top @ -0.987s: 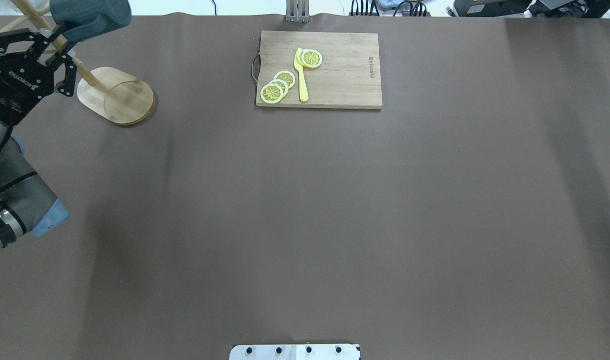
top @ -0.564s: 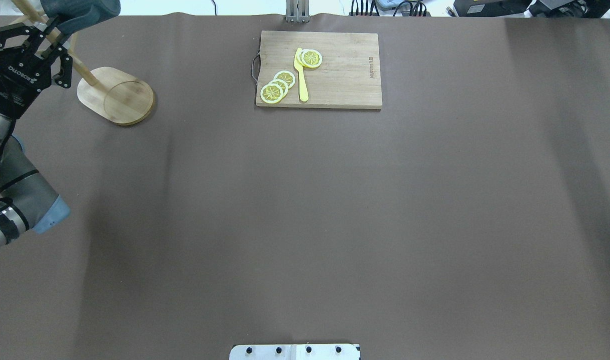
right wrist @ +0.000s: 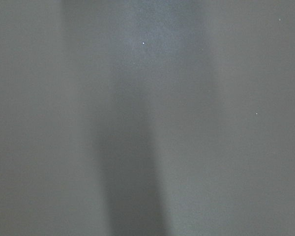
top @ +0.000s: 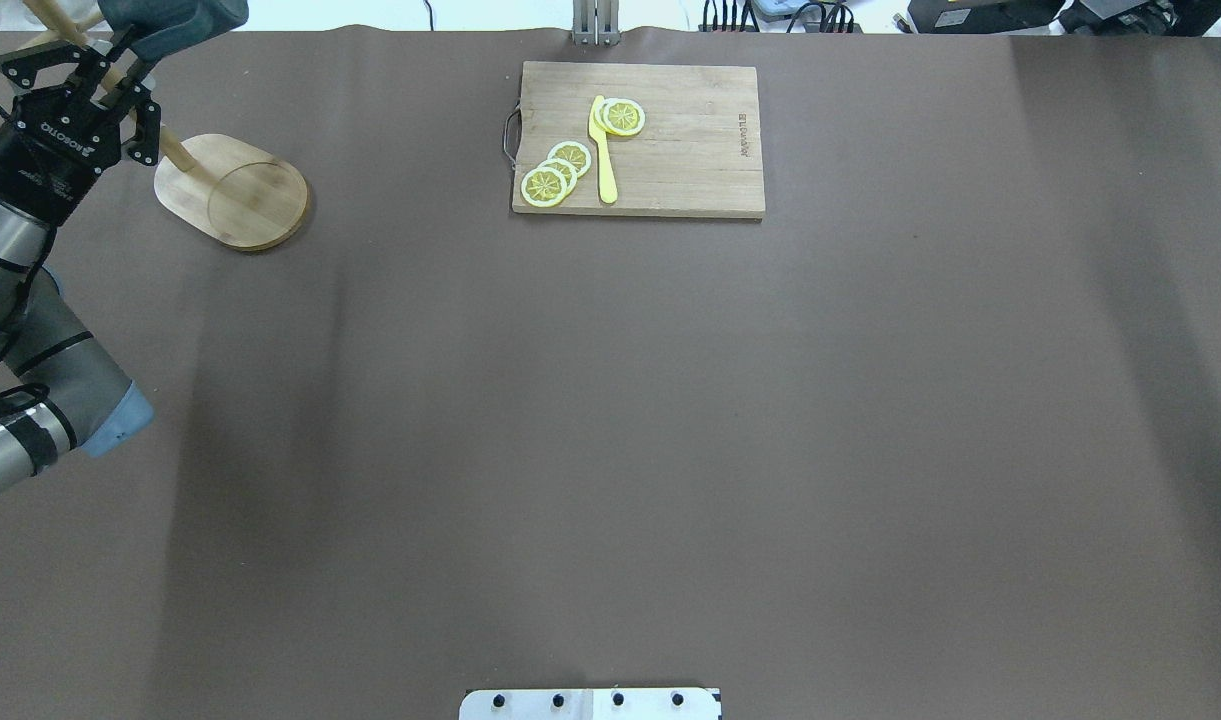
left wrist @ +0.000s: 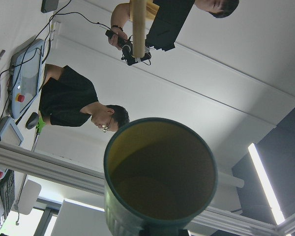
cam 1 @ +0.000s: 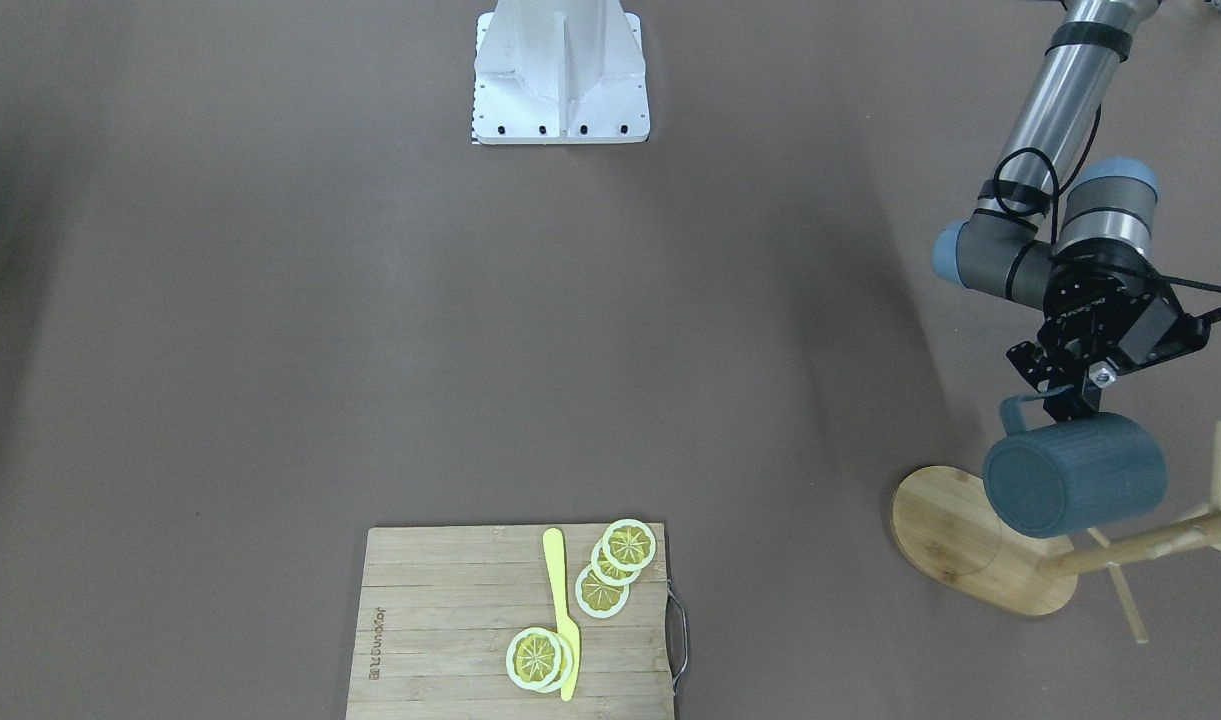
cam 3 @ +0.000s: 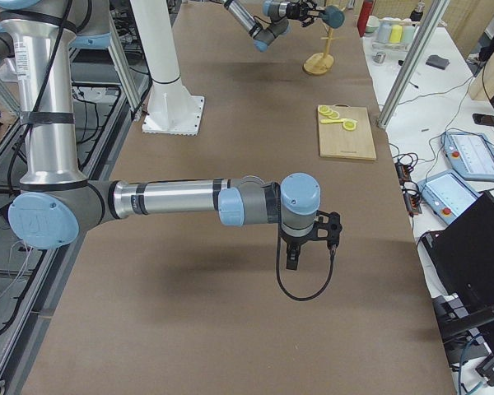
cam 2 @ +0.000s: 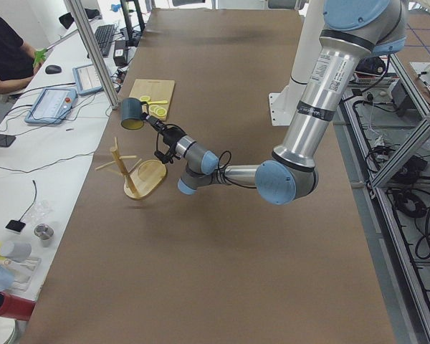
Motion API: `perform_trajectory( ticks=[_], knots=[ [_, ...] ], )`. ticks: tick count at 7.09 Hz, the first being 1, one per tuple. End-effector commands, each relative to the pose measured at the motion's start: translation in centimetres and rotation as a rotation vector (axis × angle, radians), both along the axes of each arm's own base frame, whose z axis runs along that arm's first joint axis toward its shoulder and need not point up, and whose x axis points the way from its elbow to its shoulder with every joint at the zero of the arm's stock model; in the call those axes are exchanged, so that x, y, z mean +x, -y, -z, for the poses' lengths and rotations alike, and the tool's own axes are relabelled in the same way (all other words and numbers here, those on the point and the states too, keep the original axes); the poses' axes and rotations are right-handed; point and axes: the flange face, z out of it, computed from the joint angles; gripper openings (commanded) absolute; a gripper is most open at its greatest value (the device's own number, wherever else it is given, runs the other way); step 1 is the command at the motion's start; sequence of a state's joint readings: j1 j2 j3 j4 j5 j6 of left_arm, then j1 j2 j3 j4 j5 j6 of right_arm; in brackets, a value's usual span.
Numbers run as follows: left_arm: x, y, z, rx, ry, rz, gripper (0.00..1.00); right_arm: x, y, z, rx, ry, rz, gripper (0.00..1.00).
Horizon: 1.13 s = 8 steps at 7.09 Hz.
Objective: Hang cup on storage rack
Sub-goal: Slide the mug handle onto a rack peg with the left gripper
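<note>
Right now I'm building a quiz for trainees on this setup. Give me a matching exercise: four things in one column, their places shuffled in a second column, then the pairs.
Things:
1. cup
2. storage rack
3. yellow knife
4. right hand

Places:
A. lying on the cutting board
B. above bare table, far from the rack
C. gripped by the left hand, off the table
D. standing on the table on its oval base

Pairs: 1-C, 2-D, 3-A, 4-B.
</note>
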State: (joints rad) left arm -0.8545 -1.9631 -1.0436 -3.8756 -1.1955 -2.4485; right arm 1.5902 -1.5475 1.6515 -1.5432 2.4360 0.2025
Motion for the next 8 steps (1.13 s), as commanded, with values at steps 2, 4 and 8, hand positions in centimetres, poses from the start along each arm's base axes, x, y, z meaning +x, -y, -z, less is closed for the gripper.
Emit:
perform_trajectory(
  ticks=[2, 4, 8],
  knots=[
    [0.1, 2.4, 0.3, -0.045, 0.030, 0.024, 0.00, 0.0, 0.3, 1.0, -0.012, -0.001, 0.001, 1.00],
    [-0.3, 3.2, -1.1, -0.090, 0.035, 0.024, 0.00, -0.1, 0.3, 1.3, -0.007, -0.001, 0.002, 1.00],
    [-1.1, 3.8, -2.7, -0.135, 0.027, 0.018, 0.00, -0.1, -0.2, 3.9, -0.014, -0.010, 0.003, 1.00]
  ],
)
